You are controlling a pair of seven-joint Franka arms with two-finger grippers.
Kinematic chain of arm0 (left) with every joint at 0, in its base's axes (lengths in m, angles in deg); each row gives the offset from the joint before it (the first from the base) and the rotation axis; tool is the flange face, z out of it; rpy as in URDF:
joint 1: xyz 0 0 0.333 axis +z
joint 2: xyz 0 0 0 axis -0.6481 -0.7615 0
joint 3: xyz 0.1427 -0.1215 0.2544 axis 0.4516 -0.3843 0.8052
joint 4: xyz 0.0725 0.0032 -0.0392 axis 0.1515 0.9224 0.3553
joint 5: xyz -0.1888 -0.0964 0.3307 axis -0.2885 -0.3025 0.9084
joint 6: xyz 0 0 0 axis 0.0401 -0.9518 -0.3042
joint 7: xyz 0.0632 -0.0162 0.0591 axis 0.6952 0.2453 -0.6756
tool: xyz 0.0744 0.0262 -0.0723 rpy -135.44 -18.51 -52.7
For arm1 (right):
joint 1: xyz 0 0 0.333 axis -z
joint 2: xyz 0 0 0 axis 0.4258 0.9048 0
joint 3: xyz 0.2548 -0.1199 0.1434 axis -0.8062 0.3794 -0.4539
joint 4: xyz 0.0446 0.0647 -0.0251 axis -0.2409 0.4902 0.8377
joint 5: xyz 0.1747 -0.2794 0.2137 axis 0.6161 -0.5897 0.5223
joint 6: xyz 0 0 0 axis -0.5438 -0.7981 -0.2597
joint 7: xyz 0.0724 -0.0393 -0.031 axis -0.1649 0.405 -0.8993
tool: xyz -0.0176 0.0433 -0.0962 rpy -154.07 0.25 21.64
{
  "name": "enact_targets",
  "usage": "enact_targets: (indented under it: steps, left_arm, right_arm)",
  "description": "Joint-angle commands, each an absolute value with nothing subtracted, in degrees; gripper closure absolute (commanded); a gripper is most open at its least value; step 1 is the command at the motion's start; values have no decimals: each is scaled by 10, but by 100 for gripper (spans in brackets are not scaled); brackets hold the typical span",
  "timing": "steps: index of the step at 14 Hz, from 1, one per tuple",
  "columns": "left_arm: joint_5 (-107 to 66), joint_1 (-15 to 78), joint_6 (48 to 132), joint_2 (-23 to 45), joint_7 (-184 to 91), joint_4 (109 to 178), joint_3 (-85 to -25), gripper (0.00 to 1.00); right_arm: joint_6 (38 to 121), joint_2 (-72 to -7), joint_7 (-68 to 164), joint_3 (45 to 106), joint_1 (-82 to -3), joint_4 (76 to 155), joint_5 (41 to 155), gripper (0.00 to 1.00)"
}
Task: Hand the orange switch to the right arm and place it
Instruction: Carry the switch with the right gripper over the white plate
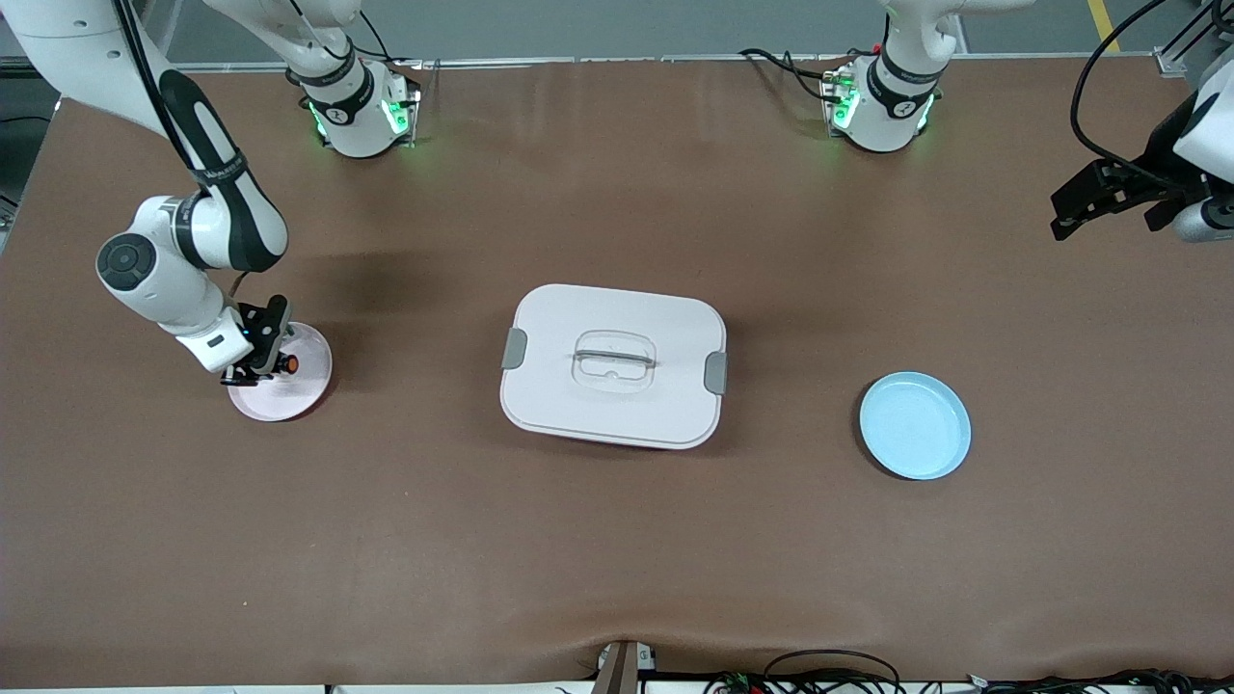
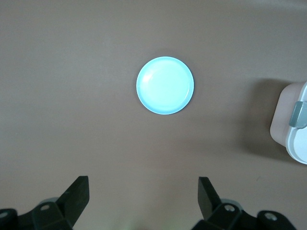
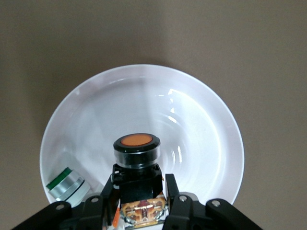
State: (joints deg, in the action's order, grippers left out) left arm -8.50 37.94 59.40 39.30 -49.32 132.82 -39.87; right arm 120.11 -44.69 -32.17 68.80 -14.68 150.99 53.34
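Observation:
The orange switch [image 1: 287, 363], a stubby black part with an orange round end, is clamped between the fingers of my right gripper [image 1: 260, 361], which is shut on it. The right wrist view shows the switch [image 3: 136, 148] with its orange end pointing away from the gripper [image 3: 139, 191], over the bowl of a pale pink plate [image 1: 310, 384]. I cannot tell if the switch touches the plate [image 3: 196, 120]. My left gripper [image 1: 1085, 207] hangs open and empty, high over the left arm's end of the table. Its fingers [image 2: 76, 194] stand wide apart.
A silver part with a green band [image 3: 67, 184] lies in the pink plate beside the switch. A white lidded box [image 1: 614, 364] with grey clasps sits mid-table. A light blue plate [image 1: 916, 426] lies toward the left arm's end; the left wrist view shows it [image 2: 165, 85] bare.

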Motion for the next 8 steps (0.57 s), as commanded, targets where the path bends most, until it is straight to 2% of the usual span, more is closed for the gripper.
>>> enact_targets:
  steps: [1, 8]
  left_arm:
    - [-94, 384, 591, 409, -486, 1338, -402, 0]
    - [-96, 383, 552, 416, -486, 1338, -404, 0]
  right_arm:
    - [1220, -434, -327, 683, -135, 1510, 521, 100]
    - [1231, -422, -323, 683, -135, 1507, 521, 100]
